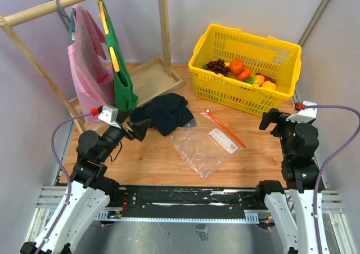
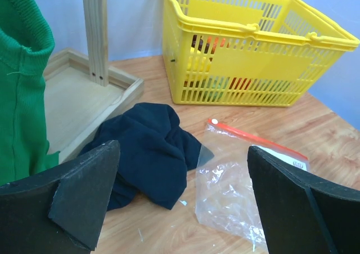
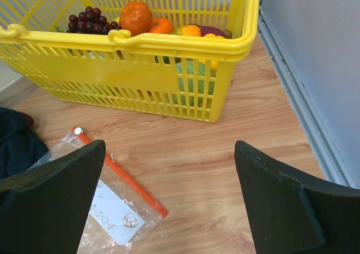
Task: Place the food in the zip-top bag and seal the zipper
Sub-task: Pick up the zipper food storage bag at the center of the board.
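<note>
Waiting with both arms short of the yellow basket point(image 1: 225, 93), nothing picked up yet.

Going left to right, I'd judge these the risks: the dark cloth point(image 1: 167, 112), left of the basket, touches the zip-top bag point(image 1: 199, 144) and could snag. The limp bag, flat on the bench point(image 1: 152, 158) just in front of the basket with its zipper point(image 1: 225, 127) facing it, could slide when pinched. The food point(image 1: 242, 71) sits inside behind a tall wall I could clip. Left fingers point(image 1: 140, 128) spread wide and empty, the arm held high above the bench and pointing roughly level. Right fingers point(image 1: 271, 120) are equally wide and empty, near the basket's front-right corner.
</note>
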You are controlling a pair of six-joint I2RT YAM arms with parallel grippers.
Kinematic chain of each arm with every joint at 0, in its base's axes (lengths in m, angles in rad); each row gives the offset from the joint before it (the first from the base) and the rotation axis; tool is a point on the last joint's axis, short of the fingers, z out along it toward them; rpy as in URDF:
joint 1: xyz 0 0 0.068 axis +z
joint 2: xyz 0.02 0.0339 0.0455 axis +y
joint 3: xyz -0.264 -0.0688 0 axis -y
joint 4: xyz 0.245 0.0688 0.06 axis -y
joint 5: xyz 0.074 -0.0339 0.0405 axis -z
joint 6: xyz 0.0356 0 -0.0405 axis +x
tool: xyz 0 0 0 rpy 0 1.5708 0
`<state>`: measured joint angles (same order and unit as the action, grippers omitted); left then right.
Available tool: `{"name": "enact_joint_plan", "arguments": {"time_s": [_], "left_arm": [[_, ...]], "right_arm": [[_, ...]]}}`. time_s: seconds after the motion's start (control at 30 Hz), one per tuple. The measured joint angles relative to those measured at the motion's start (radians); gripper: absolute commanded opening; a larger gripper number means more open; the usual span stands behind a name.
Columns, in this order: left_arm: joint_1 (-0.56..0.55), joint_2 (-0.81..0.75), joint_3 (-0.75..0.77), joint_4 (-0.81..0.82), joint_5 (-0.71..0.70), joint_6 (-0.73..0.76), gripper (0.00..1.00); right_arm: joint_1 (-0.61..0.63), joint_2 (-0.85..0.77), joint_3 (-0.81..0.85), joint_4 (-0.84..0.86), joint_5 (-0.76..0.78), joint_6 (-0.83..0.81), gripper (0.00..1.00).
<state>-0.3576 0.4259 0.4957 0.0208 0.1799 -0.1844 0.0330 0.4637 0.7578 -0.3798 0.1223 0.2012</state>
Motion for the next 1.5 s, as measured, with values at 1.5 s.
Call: {"name": "enact_joint_plan", "arguments": {"time_s": [1.5], "left_arm": [[-0.374,0.654,0.044,0.12,-0.056,-0.299,0.92]], "right_arm": [[0.055,0.697,-0.251,0.341,-0.465,0.139,0.98]]}}
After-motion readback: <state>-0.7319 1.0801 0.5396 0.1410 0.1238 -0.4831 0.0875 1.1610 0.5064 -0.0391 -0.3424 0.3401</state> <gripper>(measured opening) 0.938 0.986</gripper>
